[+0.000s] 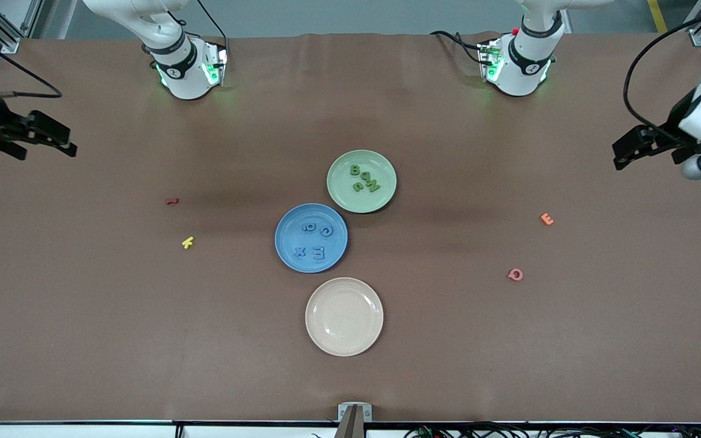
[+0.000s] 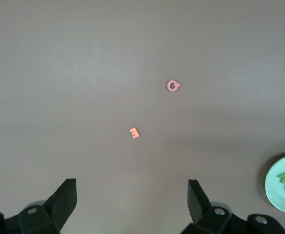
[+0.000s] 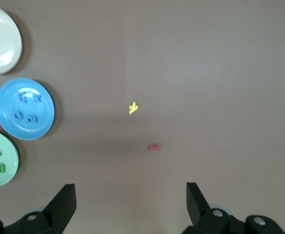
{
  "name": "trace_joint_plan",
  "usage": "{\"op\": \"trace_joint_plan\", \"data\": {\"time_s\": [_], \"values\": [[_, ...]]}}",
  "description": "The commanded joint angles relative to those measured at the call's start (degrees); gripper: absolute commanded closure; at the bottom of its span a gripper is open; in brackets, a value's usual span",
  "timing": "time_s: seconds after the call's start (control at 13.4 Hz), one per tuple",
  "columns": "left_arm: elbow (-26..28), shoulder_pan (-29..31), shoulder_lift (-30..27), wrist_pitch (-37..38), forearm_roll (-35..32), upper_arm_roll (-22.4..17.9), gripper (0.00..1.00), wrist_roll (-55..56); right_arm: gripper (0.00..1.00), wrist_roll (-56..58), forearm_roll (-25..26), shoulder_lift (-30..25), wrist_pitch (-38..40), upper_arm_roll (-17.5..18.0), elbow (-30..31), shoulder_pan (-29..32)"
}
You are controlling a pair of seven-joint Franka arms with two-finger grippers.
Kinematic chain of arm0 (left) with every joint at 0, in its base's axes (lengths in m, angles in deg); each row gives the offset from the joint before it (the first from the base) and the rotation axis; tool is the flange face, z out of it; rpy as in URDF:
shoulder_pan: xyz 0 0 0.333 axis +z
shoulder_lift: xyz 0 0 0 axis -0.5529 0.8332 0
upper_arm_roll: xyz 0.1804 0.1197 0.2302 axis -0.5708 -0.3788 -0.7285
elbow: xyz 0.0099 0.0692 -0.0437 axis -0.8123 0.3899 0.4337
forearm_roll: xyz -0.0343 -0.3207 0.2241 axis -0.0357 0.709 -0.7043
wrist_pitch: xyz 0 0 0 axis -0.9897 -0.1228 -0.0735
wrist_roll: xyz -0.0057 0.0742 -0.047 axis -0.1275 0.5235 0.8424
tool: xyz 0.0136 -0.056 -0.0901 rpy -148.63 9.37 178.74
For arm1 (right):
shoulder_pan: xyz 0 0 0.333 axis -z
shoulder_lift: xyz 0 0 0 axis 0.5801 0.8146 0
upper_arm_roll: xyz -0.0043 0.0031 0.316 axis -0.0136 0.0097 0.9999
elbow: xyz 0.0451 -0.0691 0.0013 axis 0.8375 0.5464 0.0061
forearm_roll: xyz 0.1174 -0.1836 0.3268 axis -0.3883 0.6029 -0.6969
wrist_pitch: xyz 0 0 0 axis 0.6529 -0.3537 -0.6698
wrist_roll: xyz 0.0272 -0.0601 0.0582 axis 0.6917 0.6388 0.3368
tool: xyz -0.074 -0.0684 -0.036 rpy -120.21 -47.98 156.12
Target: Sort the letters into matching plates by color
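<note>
The pale green plate [image 1: 383, 165] lies mid-table and holds several green letters [image 1: 364, 177]. The blue plate [image 1: 283, 236] lies close to it, nearer the front camera, and holds several blue letters [image 1: 313, 241]. My left gripper [image 1: 621, 155] hangs open and empty over the table's edge at the left arm's end; in its wrist view [image 2: 131, 187] nothing is between the fingers. My right gripper [image 1: 61, 140] hangs open and empty over the right arm's end [image 3: 131, 191]. The right wrist view shows the blue plate [image 3: 45, 122] and the green plate [image 3: 8, 171].
A cream plate [image 1: 344, 316] lies nearest the front camera. An orange E [image 1: 546, 219] and a pink Q [image 1: 515, 274] lie toward the left arm's end. A red letter [image 1: 171, 201] and a yellow letter [image 1: 187, 243] lie toward the right arm's end.
</note>
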Motion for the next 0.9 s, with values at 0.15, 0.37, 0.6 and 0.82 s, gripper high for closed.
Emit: {"op": "trace_joint_plan", "data": {"time_s": [0.15,0.37,0.6,0.82], "values": [[3.27,0.43,-3.94,0.96,2.23,1.03,0.00,-1.15,0.00,-0.23,1.05,3.06,1.21,0.40,-7.00,1.47],[5.38,2.01,-6.14,0.96,4.08,2.44,0.00,-1.15,0.00,-0.14,1.41,3.24,1.04,0.40,-7.18,1.82],[5.91,2.81,-6.58,1.14,4.08,3.50,0.00,-1.41,0.00,-0.14,1.41,3.24,0.77,0.40,-7.53,1.83],[6.61,2.81,-7.73,1.40,3.38,3.33,0.00,-1.50,0.00,-0.23,1.50,3.24,0.95,0.40,-7.62,1.83]]}}
